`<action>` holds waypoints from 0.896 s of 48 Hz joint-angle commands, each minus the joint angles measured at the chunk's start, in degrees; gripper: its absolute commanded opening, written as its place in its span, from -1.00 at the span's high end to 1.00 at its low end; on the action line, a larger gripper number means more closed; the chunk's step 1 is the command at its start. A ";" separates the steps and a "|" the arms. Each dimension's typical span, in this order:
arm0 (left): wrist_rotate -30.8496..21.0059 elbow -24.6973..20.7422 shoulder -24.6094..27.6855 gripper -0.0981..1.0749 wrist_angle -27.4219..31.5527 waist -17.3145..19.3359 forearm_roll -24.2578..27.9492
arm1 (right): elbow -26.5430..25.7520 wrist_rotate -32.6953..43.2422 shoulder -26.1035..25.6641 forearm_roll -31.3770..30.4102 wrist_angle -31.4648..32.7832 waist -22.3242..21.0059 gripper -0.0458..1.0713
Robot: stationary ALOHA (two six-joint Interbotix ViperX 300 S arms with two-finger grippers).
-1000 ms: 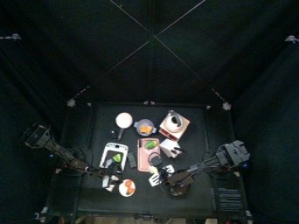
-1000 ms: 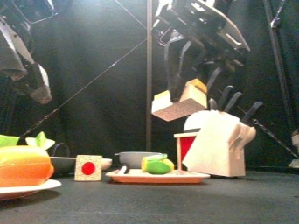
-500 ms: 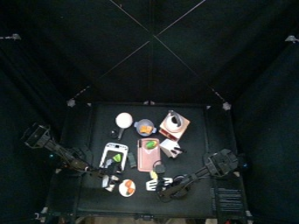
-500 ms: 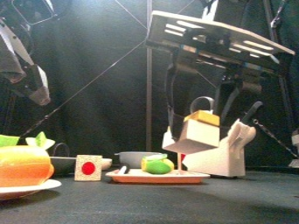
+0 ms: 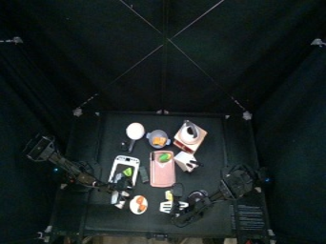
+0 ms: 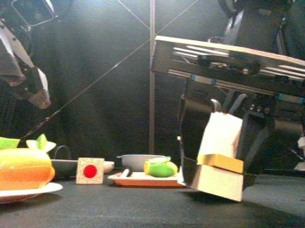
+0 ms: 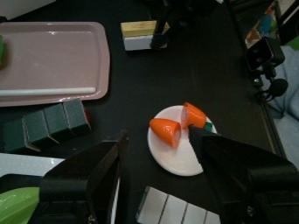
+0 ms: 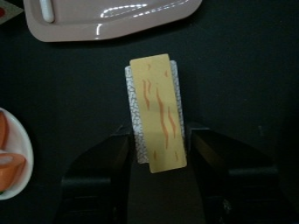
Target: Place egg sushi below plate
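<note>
My right gripper [image 8: 160, 137] is shut on the egg sushi [image 8: 156, 115], a block of white rice under a yellow egg strip. In the front view the egg sushi [image 6: 222, 153] hangs tilted, its lower end at or just above the table; I cannot tell which. The pink plate [image 8: 111, 19] lies just beyond the sushi's far end. In the top view the right gripper [image 5: 178, 203] is near the front edge, in front of the plate [image 5: 162, 169]. My left gripper [image 7: 162, 144] is open above a white dish.
A white dish with orange pieces [image 7: 177, 144] sits left of the sushi, also in the front view [image 6: 24, 171]. A white tray with a green item [image 5: 125, 170] lies left of the plate. Bowls and a knife block [image 5: 192, 135] stand behind.
My right gripper has come down and towards the table's front with the egg sushi, from high above the plate to table height. The left arm has not moved.
</note>
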 commanded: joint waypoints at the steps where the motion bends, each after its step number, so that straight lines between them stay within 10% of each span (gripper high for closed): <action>1: -0.09 -0.62 -0.26 -0.74 0.18 0.00 0.18 | -1.76 -0.18 -1.41 -0.88 0.18 0.00 -0.89; 43: -0.09 -0.53 -0.18 -0.74 0.18 0.00 0.09 | -2.20 -9.76 -4.83 -1.41 1.32 -0.26 -0.90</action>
